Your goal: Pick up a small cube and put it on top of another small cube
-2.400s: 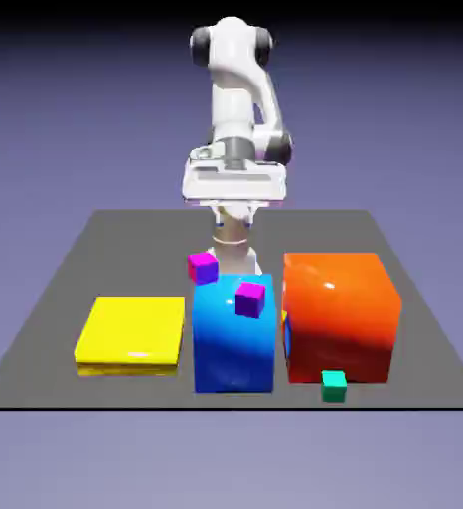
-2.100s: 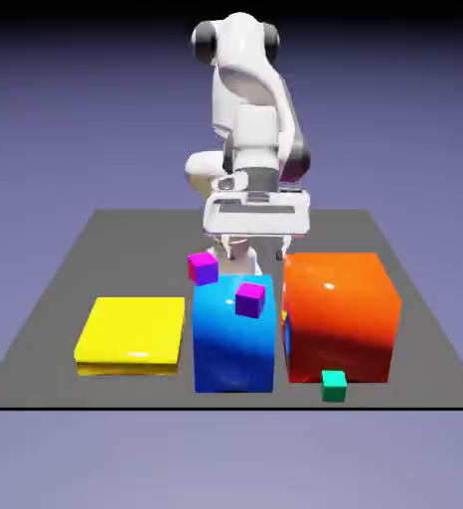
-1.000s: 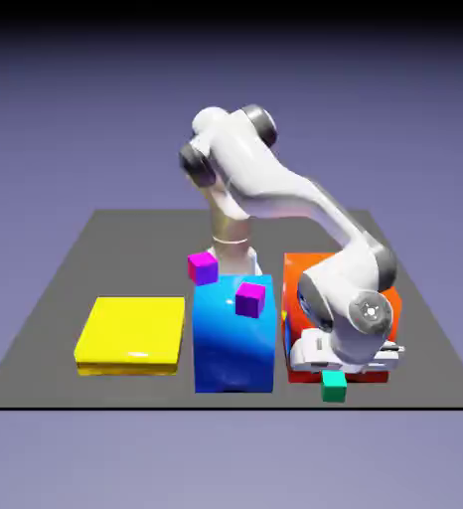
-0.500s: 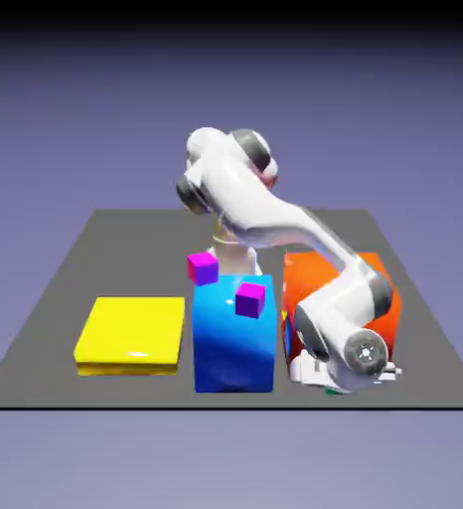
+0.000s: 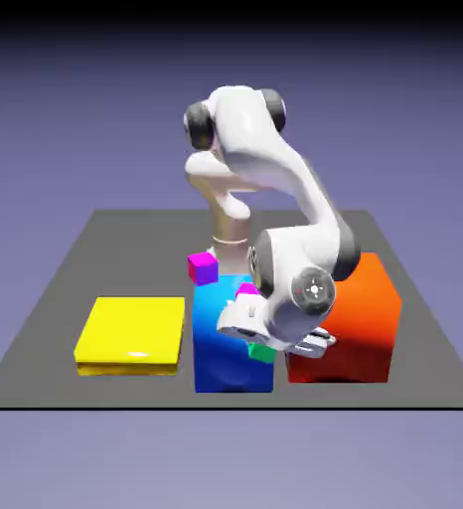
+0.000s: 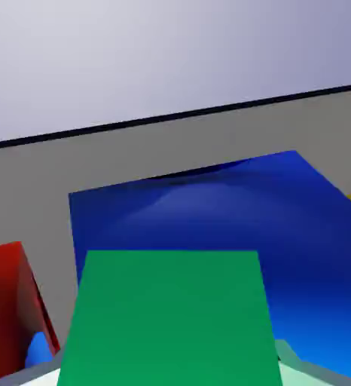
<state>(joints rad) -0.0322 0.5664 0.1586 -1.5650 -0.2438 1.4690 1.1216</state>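
Teal cube [image 6: 171,317] prob. between pincer [image 5: 267,350] tips

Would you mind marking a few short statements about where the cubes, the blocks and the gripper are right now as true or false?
1. The gripper is shut on the teal-green cube. True; the hand view shows the cube large at its bottom edge.
2. The teal-green cube rests on the table in front of the orange block. False: it is off the table, held in front of the blue block.
3. A magenta cube sits behind the blue block. True.
4. The yellow slab lies on the exterior view's right. False: it lies on the left, beside the blue block.
5. The orange block stands at the exterior view's right of the blue block. True.
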